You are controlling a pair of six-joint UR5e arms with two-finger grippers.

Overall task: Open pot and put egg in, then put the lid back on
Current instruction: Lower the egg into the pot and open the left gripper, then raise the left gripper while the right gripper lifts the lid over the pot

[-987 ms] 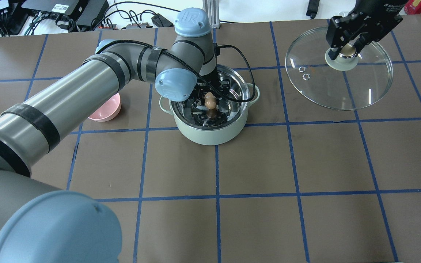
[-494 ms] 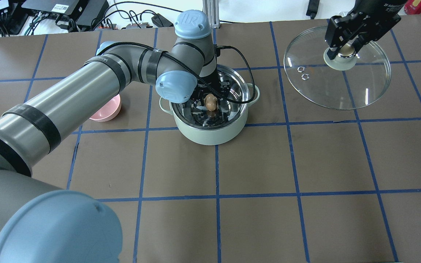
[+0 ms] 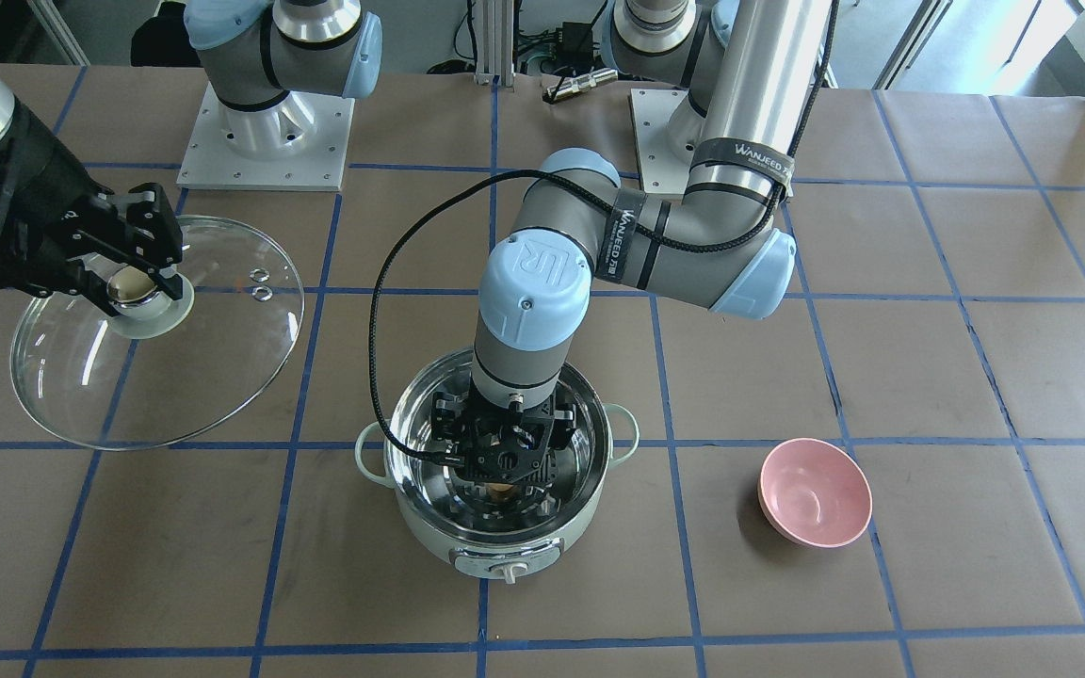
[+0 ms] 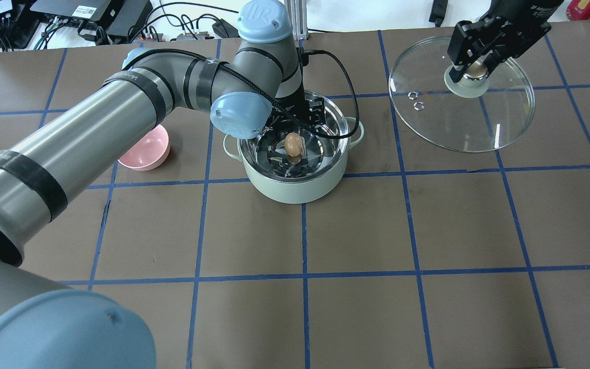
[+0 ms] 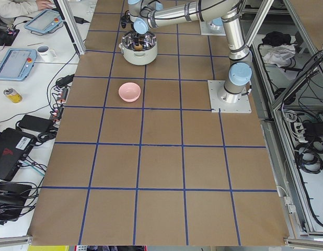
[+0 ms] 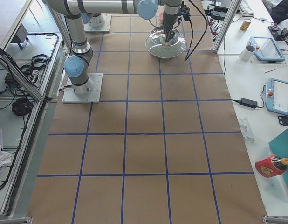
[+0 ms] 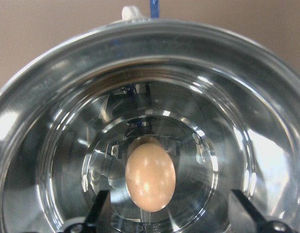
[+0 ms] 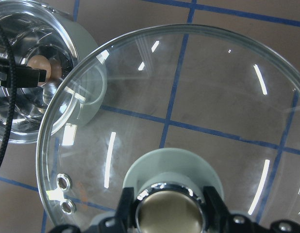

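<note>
The pale-green pot [image 4: 295, 190] stands open near the table's middle, its dial facing the front-facing view [image 3: 505, 568]. The tan egg [image 4: 293, 144] lies on the steel bottom; the left wrist view [image 7: 150, 177] shows it free. My left gripper [image 3: 505, 459] hangs inside the pot just above the egg, open, with one finger [image 7: 97, 209] on each side of it. My right gripper [image 4: 473, 67] is shut on the knob of the glass lid [image 4: 479, 125]. It holds the lid tilted above the table, to the right of the pot. The lid also shows in the right wrist view [image 8: 198, 92].
A small pink bowl [image 4: 146, 148] sits on the table left of the pot, partly under my left arm; it shows whole in the front-facing view [image 3: 816, 490]. A black cable [image 4: 343, 84] loops from the left wrist over the pot's rim. Operators' gear lines the table's far edge.
My left wrist has risen a little inside the pot while the egg stays on the bottom. My right gripper has carried the lid slightly left, toward the pot.
</note>
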